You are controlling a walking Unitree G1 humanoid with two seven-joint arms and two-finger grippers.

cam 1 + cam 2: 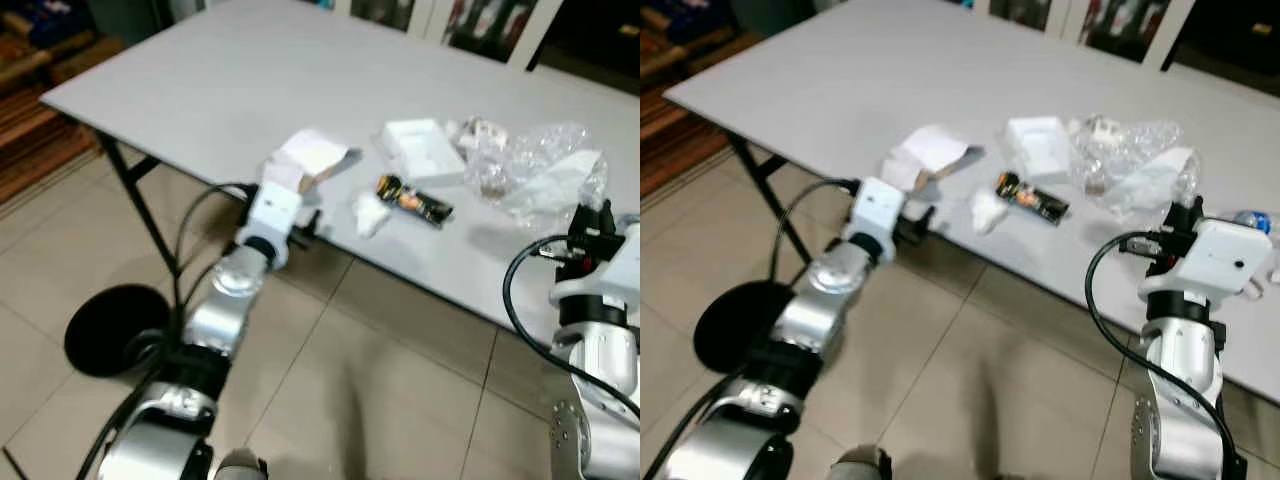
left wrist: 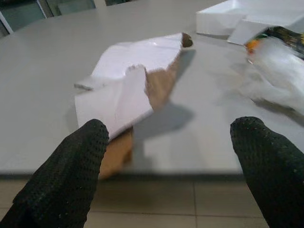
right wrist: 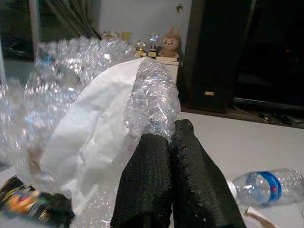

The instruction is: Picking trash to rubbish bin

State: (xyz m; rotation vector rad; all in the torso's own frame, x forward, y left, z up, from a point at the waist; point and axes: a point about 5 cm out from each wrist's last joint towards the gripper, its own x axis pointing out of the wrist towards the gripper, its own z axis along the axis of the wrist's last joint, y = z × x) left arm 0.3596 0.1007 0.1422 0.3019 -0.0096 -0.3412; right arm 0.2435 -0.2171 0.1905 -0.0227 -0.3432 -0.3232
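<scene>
Trash lies along the front of the grey table (image 1: 200,90): a torn white and brown paper packet (image 1: 312,158), a crumpled tissue (image 1: 370,213), a dark snack wrapper (image 1: 413,200), a white box (image 1: 420,148), and clear bubble wrap (image 1: 530,165) around a white sheet (image 3: 90,128). My left gripper (image 2: 171,175) is open at the table's front edge, just short of the packet (image 2: 133,90). My right gripper (image 3: 164,133) is shut, its tips pinching a roll of the bubble wrap (image 3: 152,99) at the heap's right end.
A round black bin (image 1: 115,328) stands on the tiled floor, left of my left arm and below the table edge. A plastic bottle (image 3: 268,186) lies on the table right of the right gripper. Black table legs (image 1: 135,195) stand near the bin.
</scene>
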